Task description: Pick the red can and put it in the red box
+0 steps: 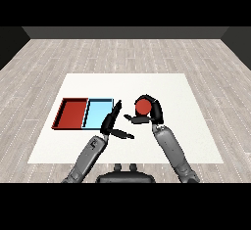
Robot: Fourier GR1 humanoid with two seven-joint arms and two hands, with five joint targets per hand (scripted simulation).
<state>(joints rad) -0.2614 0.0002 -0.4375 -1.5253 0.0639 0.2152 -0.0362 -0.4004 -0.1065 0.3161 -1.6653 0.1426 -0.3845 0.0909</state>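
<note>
Red can (142, 107): seen from above as a round red top, held up in the right hand (153, 110), right of the table's middle. Whether it is clear of the table surface cannot be told from this view.

Right hand: black fingers are curled over the far side and right side of the can, with the thumb reaching in from the near left, so the can is enclosed on most of its rim. The grey right forearm (171, 148) is seen running from the lower right corner up to the wrist just below the can.

Left hand (112, 123): found just left of the can, apart from it. Fingers are held straight and extended toward the far side, with the thumb stuck out to the right along the table; nothing is held. Its fingertips are seen close by the far right corner of the light blue tray (98, 112).

Red tray (72, 113): laid on the left part of the white table (127, 84), well apart from the can. The light blue tray lies touching its right side, between the red tray and the can. Nothing is seen inside either tray.

Grey plank floor (125, 53) is seen around the table.
</note>
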